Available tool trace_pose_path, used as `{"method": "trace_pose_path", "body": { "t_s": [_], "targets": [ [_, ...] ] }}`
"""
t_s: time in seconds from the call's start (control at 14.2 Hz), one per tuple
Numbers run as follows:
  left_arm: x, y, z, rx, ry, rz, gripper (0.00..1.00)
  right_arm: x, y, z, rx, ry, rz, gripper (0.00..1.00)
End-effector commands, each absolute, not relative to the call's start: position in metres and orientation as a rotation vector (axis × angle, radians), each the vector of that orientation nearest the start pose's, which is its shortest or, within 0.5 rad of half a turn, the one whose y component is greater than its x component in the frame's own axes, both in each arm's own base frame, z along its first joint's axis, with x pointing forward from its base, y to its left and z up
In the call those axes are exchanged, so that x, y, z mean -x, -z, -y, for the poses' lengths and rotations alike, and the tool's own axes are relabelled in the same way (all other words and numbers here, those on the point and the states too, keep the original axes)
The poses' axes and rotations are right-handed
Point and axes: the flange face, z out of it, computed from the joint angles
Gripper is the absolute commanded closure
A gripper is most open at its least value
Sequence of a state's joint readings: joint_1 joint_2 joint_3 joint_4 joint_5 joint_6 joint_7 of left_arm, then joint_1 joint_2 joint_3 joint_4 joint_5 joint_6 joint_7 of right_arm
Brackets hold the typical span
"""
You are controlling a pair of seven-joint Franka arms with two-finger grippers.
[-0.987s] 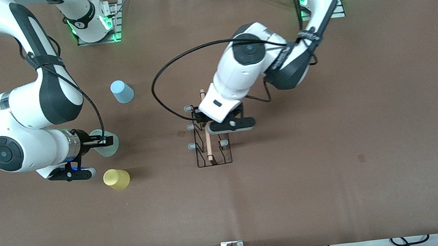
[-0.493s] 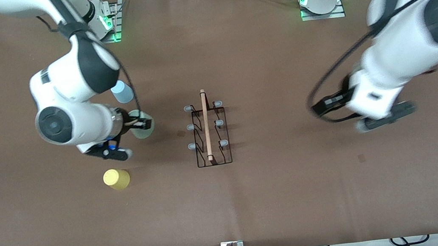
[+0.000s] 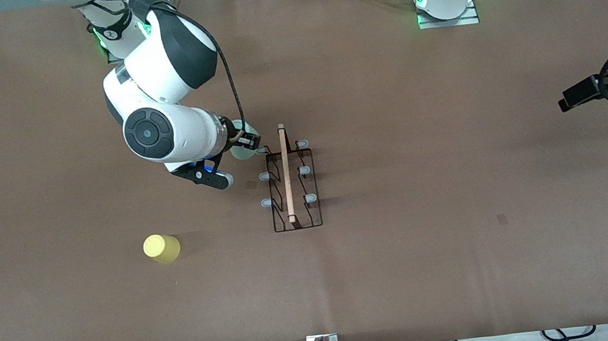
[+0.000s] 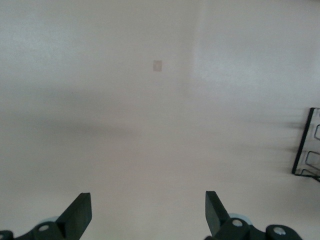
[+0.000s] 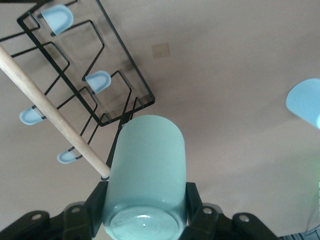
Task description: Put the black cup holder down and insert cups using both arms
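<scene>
Front view shows the right gripper (image 3: 243, 142) clamped on the pale mint green cup (image 3: 239, 145), holding it just beside the black cup holder (image 3: 292, 184) at the end of the rack farthest from the front camera. The rack stands near the middle of the table (image 3: 469, 242), its wooden rod (image 3: 286, 174) running along the top between the grey-blue pegs (image 3: 267, 203). The yellow cup (image 3: 161, 248) stands upside down toward the right arm's end of the table. The left gripper (image 4: 147, 212) waits over bare tabletop by the left arm's edge, fingers spread and holding nothing.
</scene>
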State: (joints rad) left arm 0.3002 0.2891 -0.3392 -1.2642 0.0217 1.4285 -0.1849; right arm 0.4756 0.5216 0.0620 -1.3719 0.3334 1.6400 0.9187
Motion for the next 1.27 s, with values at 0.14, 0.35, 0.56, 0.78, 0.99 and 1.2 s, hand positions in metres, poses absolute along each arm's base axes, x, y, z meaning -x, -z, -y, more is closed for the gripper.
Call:
{"method": "trace_pose_path", "body": {
  "t_s": [0.14, 0.35, 0.56, 0.78, 0.99, 1.2],
  "targets": [
    [-0.615, -0.591, -0.004, 3.183, -0.224, 0.181, 0.0, -0.575, -0.381, -0.382, 2.839, -0.694, -0.714, 0.72],
    [-0.583, -0.583, 0.003, 3.116, -0.211, 0.201, 0.0, -0.574, -0.368, -0.391, 2.836, -0.683, -0.743, 0.72],
    [-0.553, -0.563, 0.004, 3.099, -0.12, 0.2, 0.0, -0.574, -0.355, -0.394, 2.845, -0.695, -0.743, 0.71],
    [-0.561, -0.568, 0.003, 3.102, -0.094, 0.21, 0.0, -0.576, -0.343, -0.395, 2.845, -0.693, -0.754, 0.7],
    [-0.561, -0.565, 0.003, 3.105, -0.116, 0.218, 0.0, -0.576, -0.327, -0.395, 2.859, -0.713, -0.762, 0.7],
    [-0.564, -0.566, 0.001, 3.116, -0.092, 0.215, 0.0, -0.578, -0.316, -0.396, 2.853, -0.716, -0.775, 0.33]
  ]
}}
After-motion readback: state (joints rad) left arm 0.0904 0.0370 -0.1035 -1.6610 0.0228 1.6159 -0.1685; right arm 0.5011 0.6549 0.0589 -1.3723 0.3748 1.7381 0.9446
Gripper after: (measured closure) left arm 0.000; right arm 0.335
